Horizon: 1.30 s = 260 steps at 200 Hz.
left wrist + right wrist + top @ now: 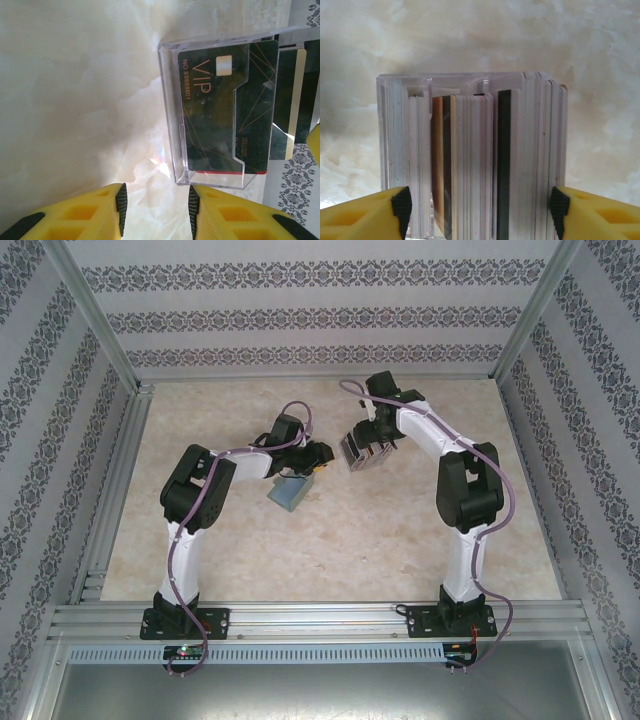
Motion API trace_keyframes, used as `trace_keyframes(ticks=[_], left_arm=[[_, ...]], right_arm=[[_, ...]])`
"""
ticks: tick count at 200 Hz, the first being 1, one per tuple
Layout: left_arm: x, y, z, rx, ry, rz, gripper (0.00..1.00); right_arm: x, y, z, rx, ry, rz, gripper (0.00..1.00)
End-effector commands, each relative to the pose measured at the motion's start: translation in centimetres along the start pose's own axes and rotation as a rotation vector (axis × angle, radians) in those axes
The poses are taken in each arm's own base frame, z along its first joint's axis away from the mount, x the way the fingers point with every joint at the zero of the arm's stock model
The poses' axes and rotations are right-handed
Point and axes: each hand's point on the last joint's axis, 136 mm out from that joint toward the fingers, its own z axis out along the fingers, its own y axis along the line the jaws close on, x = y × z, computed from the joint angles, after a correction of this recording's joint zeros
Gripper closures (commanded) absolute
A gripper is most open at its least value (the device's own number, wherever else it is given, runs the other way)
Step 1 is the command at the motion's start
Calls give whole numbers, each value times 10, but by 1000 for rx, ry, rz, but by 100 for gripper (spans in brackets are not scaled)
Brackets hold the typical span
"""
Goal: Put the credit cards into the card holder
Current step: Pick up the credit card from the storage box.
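Sage-green wallet (287, 494) lies just left of centre in the overhead view, immediately below the left gripper (156, 192), whose jaws sit part-open on nothing. Centre-right, the right gripper (481, 200) is spread wide, a finger on either side of the clear rack (470, 85), so I'd call this the picking stage: next it must grip the whole rack and lift it clear. Count: one wallet, one rack, two grippers, and many cards (438, 165) edge-on, mostly pale, one brownish-orange, two dark.

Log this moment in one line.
left gripper: open, empty | right gripper: open, facing card rack | wallet: beside left gripper
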Motion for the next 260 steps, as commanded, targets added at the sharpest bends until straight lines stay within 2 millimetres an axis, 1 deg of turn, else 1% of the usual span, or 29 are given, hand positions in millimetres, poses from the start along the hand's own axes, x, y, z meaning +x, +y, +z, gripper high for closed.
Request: trace_keyframes(ticks=[1, 38, 91, 111, 132, 166, 189, 215, 239, 260], left_arm=[[-2, -14, 11, 50, 1, 28, 60], [-1, -17, 11, 51, 6, 35, 60], [1, -14, 13, 50, 9, 29, 60], [1, -14, 12, 46, 11, 31, 60], [1, -14, 12, 46, 10, 31, 60], [2, -12, 13, 45, 10, 28, 60], [2, -12, 13, 48, 9, 27, 60], [2, -13, 13, 50, 10, 28, 60], [2, -11, 13, 46, 11, 26, 60], [3, -10, 14, 43, 13, 27, 60]], right_arm=[[-2, -6, 4, 63, 20, -22, 22], [5, -23, 13, 145, 55, -18, 18], [13, -28, 22, 178, 86, -23, 18], [8, -29, 14, 174, 54, -7, 18], [1, -34, 3, 172, 18, 16, 20], [-3, -42, -13, 179, -19, 33, 23], [-4, -43, -17, 170, -30, 38, 25], [-1, -37, -10, 143, -9, 27, 30], [2, -31, -4, 118, 6, 18, 39], [2, -25, -4, 86, 5, 21, 48]])
